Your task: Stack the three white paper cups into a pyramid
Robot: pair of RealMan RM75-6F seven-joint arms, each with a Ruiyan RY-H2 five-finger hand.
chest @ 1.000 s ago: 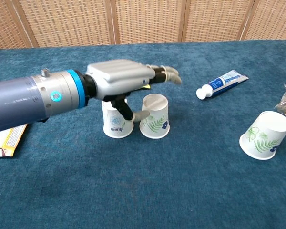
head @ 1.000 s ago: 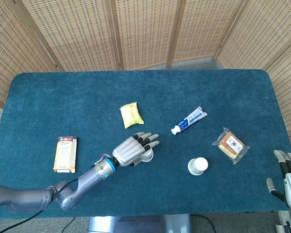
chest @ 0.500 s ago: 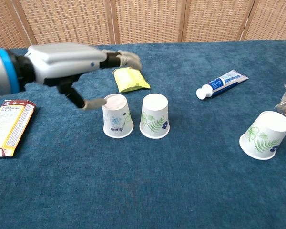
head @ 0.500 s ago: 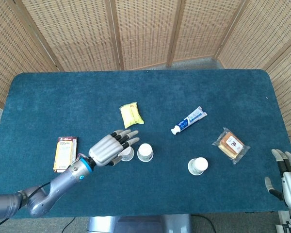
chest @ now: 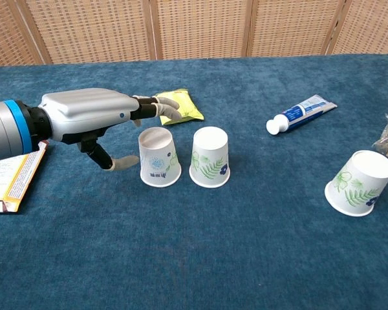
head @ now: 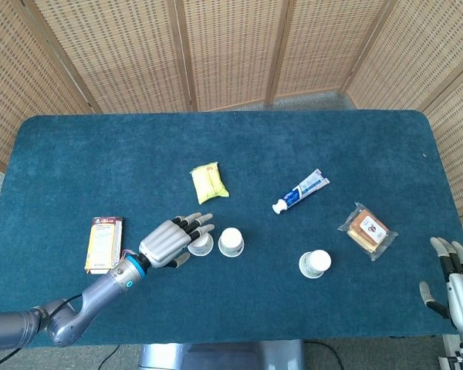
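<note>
Chest view shows the left hand (chest: 90, 119) released, fingers spread, beside the left cup (chest: 158, 157), which stands upside down next to the middle cup (chest: 210, 157). The third cup (chest: 359, 183) stands upside down, well apart on the bench (chest: 200, 258). The right hand (head: 457, 289) hangs released at the bench's edge.

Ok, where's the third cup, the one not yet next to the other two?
The third cup stands alone toward the table's right front, upside down, in front of the toothpaste tube and left of the wrapped snack, well apart from the cup pair.
</note>
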